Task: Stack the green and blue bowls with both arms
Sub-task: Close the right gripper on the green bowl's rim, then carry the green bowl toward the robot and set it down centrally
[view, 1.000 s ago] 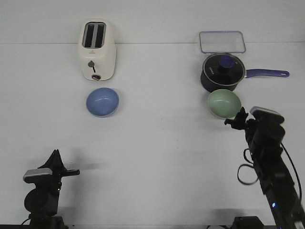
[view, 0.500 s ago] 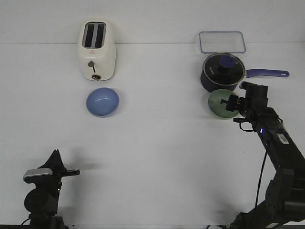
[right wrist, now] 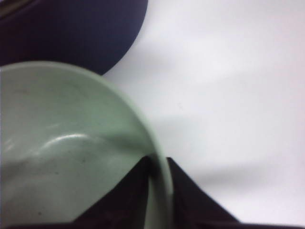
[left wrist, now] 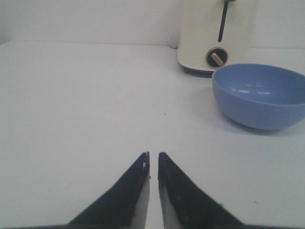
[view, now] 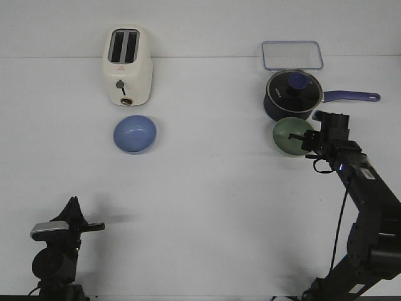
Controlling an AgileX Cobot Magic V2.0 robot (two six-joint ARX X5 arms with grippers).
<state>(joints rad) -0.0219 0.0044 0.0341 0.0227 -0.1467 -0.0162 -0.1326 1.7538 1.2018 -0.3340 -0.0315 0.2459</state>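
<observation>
The pale green bowl (view: 288, 135) sits on the white table just in front of the navy saucepan (view: 293, 94). My right gripper (view: 306, 140) is at the bowl's right rim. In the right wrist view its jaws (right wrist: 159, 160) straddle the rim of the green bowl (right wrist: 71, 157), one finger inside and one outside, closed on it. The blue bowl (view: 135, 133) sits in front of the toaster (view: 127, 66). My left gripper (view: 94, 226) is shut and empty near the front left. In the left wrist view its tips (left wrist: 153, 155) point straight ahead over bare table, with the blue bowl (left wrist: 259, 95) off to the right.
The saucepan's long handle (view: 351, 96) points right, and the pan's wall (right wrist: 71, 33) is close behind the green bowl. A clear lidded container (view: 292, 55) lies behind the pan. The toaster (left wrist: 217, 33) stands right behind the blue bowl.
My right arm has reached forward from the front right to the green bowl, and its jaws now sit over the bowl's right rim. The left arm and both bowls have not moved.
</observation>
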